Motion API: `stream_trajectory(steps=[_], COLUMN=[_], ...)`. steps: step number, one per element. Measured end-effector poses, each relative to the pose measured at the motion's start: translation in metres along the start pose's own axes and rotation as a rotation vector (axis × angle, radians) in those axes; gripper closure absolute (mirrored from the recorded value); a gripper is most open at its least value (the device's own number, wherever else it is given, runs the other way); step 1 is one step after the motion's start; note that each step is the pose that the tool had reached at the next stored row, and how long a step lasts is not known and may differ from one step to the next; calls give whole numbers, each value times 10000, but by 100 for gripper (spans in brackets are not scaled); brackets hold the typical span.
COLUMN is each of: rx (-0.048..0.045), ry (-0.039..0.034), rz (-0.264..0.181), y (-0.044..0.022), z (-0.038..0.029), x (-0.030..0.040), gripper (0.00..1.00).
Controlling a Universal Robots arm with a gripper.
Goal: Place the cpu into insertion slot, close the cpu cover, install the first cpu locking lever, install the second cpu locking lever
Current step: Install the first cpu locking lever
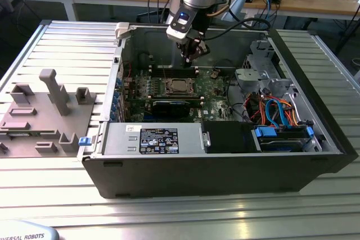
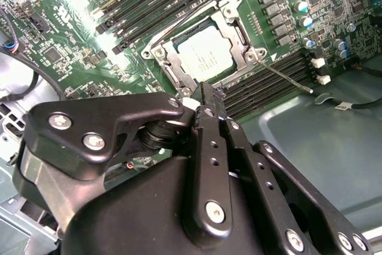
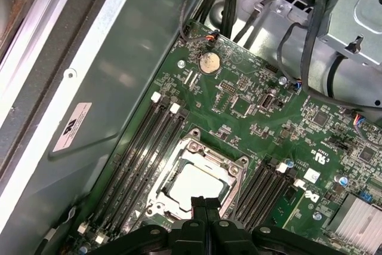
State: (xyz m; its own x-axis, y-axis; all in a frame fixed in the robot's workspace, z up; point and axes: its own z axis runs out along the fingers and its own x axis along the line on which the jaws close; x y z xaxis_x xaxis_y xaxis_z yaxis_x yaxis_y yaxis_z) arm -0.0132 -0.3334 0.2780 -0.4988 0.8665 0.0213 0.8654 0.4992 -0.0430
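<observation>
Above the green mobo (image 1: 216,91), inside the open PC case (image 1: 225,172), the gripper (image 1: 191,54) hangs just off the socket area. In both wrist views its black fingers (image 3: 206,207) are pressed together w/ no gap and nothing btwn them; the tip (image 2: 209,91) sits near one corner of the socket w/o clearly touching it. Just past the tip the cpu (image 2: 206,55) lies flat in the insertion slot (image 2: 154,54), silver top up, faint print on it. The cpu cover (image 2: 236,28) is down over it, framing the chip on all sides. One thin wire lever (image 2: 286,79) juts out from a socket corner across the dark RAM slots (image 2: 268,82); can't tell if any lever is latched. Further out, a coin cell (image 3: 208,62) sits near the board edge, and white lettering is scattered over the board. A white sticker (image 3: 71,126) w/ dark print is stuck on the grey case wall. In the exterior view, a black-and-white label (image 1: 159,140) covers the PSU at the front, blue cables (image 1: 281,111) bunch at that view's right, and a grey fixture plate (image 1: 45,116) rests on the ribbed table (image 1: 169,212) at its left.
</observation>
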Motion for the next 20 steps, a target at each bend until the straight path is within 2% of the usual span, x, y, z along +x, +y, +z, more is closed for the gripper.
stream_trajectory(steps=[20], rx=[6], ry=[-12], rz=[-282], y=[0], z=[0], x=[0], gripper=[89])
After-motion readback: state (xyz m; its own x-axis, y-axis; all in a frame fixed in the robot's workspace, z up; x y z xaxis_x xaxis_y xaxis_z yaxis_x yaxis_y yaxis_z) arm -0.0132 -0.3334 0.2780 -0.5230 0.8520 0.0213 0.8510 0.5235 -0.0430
